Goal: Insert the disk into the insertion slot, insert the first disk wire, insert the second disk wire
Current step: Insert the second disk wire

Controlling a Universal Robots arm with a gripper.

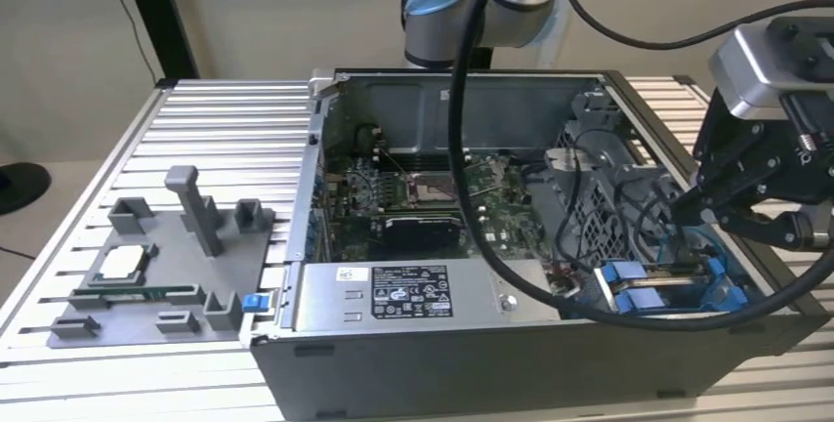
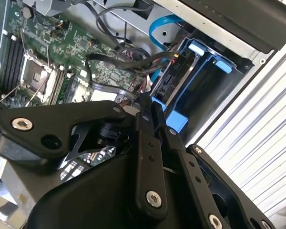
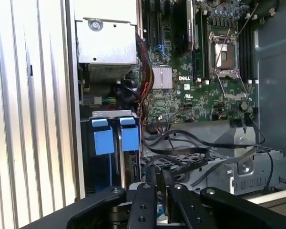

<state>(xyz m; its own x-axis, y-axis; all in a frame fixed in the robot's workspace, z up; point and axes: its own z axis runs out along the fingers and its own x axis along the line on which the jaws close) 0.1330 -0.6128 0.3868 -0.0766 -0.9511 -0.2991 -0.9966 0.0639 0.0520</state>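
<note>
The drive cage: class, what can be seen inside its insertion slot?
Inside the insertion slot sits the disk, shown by its blue carrier tabs. The cage wall hides most of the disk's body.

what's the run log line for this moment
disk: seated in insertion slot | gripper: shut, beside disk's rear | wires: loose beside the motherboard

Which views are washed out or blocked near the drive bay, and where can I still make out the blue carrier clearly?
First wrist view: the ribbed table glares pale, yet the disk in its blue carrier reads sharp. Second wrist view: the gripper looms dark, soft-edged and covers much of the frame; the disk sits shaded behind it. Exterior view: even light, the black cable crossing the case.
</note>
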